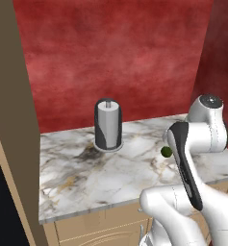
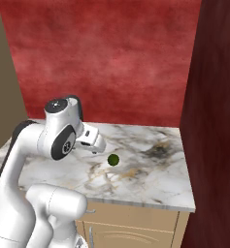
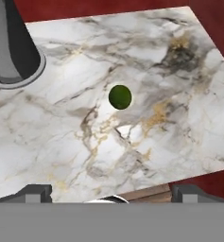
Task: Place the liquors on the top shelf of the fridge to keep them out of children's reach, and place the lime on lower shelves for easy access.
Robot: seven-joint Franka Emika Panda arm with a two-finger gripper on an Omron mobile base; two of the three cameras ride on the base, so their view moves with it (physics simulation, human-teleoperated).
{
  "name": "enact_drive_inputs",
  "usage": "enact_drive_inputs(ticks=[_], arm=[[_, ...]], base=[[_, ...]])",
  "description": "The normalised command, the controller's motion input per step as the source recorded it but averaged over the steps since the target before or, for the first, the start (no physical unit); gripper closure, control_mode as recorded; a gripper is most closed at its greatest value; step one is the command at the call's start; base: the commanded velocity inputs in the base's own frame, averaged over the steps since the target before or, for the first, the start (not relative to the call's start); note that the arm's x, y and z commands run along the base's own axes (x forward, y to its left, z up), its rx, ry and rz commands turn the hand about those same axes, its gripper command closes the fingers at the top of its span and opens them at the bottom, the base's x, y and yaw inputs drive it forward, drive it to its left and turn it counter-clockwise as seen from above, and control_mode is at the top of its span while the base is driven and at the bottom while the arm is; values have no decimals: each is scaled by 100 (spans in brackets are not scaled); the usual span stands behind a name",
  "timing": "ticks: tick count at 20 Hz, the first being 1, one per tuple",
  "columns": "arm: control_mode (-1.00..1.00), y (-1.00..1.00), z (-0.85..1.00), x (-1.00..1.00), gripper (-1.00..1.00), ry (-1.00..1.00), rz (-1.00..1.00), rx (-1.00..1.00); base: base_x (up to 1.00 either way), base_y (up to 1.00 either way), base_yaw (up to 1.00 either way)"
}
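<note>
The lime (image 3: 120,96) is a small dark green ball lying alone on the marble counter (image 3: 61,142). It also lies mid-counter in the right base view (image 2: 113,159). In the left base view the lime (image 1: 166,152) peeks out from behind my forearm. My gripper (image 3: 112,193) hovers above the counter's front part, tilted down toward the lime. It is open, its two dark fingertips (image 3: 35,191) stand far apart and nothing is between them. The liquors, the fridge and its shelves are out of view.
A grey paper-towel roll (image 1: 107,124) stands on its holder at the back of the counter (image 1: 86,168), left of the lime. A tan wooden panel (image 1: 12,120) rises at the counter's left end. A dark red wall (image 2: 213,121) closes off the right end.
</note>
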Motion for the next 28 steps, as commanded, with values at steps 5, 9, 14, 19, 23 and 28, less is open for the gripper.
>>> enact_drive_inputs(ticks=[5,9,14,19,23,28], arm=[[-100,-35,-36,13,-100,13,0,0],[-100,-26,-33,18,-100,8,0,0],[-100,-9,-26,22,-100,1,0,0],[-100,0,-23,28,-100,0,0,0],[-100,0,-24,27,-100,0,0,0],[-100,0,-24,28,-100,0,0,0]], base=[[0,0,0],[0,0,0],[0,0,0],[0,0,0],[0,0,0],[0,0,0]])
